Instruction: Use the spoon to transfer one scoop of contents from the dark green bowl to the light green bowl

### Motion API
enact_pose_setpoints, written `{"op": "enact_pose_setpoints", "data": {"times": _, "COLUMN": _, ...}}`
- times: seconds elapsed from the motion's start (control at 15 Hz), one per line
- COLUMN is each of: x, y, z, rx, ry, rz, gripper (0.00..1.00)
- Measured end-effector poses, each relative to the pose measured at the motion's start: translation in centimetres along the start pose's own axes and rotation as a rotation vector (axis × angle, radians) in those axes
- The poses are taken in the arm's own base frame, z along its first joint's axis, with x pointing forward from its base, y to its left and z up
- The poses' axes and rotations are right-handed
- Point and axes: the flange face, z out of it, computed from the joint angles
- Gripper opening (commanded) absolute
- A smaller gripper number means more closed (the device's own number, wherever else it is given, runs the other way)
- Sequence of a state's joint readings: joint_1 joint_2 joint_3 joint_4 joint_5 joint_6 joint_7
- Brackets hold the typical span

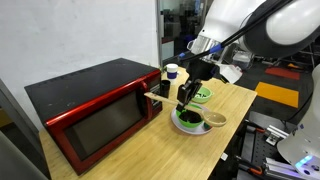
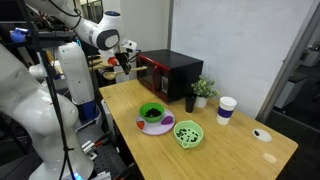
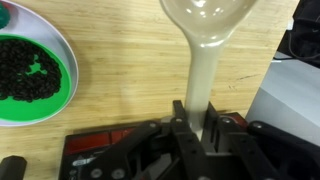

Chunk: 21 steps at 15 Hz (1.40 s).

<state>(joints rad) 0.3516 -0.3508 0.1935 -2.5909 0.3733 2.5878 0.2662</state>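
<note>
One step looks done: the gripper (image 3: 197, 120) has its fingers clamped on the spoon (image 3: 198, 62) handle, with the head bare over the wooden table (image 3: 120, 85). Scooping and tipping into the light green bowl (image 2: 188, 146) probably remain. The wrist view shows the grip, with the contents (image 3: 25, 70) lying in the dark green bowl (image 3: 45, 106). An exterior view shows both bowls near each other.

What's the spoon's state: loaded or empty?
Empty as far as shown: wrist view has the spoon head bare and pale; its top edge is cropped.

Red microwave (image 1: 98, 116), potted plant (image 2: 204, 90), white cup (image 2: 227, 110)
</note>
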Motion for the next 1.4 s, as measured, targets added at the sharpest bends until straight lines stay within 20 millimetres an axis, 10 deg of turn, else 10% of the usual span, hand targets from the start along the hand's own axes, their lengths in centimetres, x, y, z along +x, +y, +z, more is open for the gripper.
{"op": "enact_pose_setpoints", "data": {"times": 1.4, "x": -3.2, "y": 0.3, "z": 8.9, "rx": 0.115, "ry": 0.125, "rz": -0.396, "gripper": 0.06}}
